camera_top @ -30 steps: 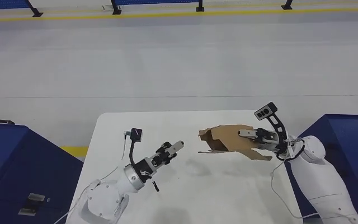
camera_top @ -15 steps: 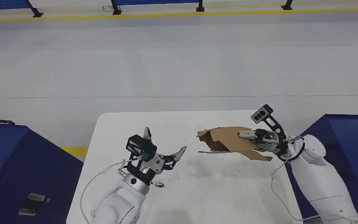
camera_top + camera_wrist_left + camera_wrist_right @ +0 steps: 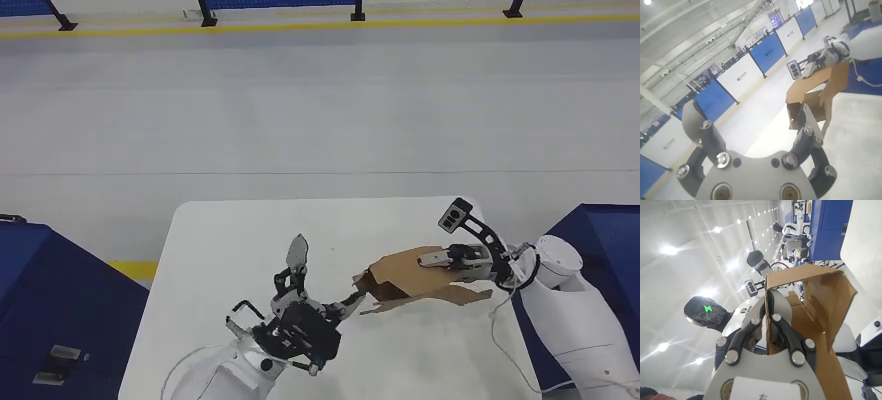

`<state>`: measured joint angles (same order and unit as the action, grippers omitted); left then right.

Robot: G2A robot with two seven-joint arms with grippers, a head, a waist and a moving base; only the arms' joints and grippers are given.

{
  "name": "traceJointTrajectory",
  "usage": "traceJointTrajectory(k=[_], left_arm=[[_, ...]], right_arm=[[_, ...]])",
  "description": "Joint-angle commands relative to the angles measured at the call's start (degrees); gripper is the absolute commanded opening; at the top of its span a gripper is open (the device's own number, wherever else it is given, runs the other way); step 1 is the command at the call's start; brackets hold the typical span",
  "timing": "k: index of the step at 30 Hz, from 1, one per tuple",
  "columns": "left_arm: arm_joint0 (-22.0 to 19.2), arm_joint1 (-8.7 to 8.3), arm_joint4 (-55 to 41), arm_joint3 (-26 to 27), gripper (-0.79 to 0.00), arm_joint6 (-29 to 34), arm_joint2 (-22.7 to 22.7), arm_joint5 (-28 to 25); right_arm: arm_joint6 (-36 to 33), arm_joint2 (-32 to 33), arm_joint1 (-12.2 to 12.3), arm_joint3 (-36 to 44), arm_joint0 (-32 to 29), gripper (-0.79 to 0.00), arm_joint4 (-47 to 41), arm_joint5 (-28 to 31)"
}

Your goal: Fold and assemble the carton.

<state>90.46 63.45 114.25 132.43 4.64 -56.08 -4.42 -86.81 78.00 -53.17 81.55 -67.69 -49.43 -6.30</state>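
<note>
Pinching carton (image 3: 405, 270) wall, right gripper (image 3: 766, 306); left gripper (image 3: 748, 113) spread, one finger (image 3: 808, 121) at its open end.

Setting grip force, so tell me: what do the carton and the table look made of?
Carton: brown cardboard, matte and unprinted, with raw cut edges and creased flaps; likely corrugated. Table: white, matte, faintly speckled top, perhaps laminate; cannot tell.

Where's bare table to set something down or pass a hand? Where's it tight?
Bare: the table's far-left corner, beyond the open left gripper; the strip between the carton and the far edge; the near side between carton and near edge. Tight: mid-table, where the left gripper is at the carton's open end, with the right gripper clamped on the carton.
</note>
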Motion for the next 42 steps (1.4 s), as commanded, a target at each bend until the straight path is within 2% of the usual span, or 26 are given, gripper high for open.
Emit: traceJointTrajectory(k=[1, 9, 17, 25, 42], left_arm=[[-0.5, 0.22, 3.7, 0.1, 0.000, 0.8, 1.5, -0.1], [-3.4, 0.86, 6.1, -0.9, 0.000, 4.0, 3.7, -5.2], [-5.7, 1.80, 6.1, -3.0, 0.000, 5.1, 5.1, -4.3], [-5.6, 2.29, 6.6, -2.4, 0.000, 4.6, 5.1, -2.4], [-7.8, 3.69, 6.6, -4.1, 0.000, 6.1, 7.1, -4.0]], right_arm=[[-0.3, -0.1, 0.0, 0.0, 0.0, -0.785, -0.1, -0.2], [-1.2, -0.9, 0.1, 0.6, 0.0, -0.785, 0.4, -0.9], [-1.2, -2.6, 0.0, 1.0, 0.2, -0.785, 1.1, -1.0], [-1.2, -3.8, -0.1, 1.4, 0.6, -0.785, 2.5, -1.1], [-1.2, -4.4, -0.1, 2.6, 0.4, -0.785, 2.4, -0.3]])
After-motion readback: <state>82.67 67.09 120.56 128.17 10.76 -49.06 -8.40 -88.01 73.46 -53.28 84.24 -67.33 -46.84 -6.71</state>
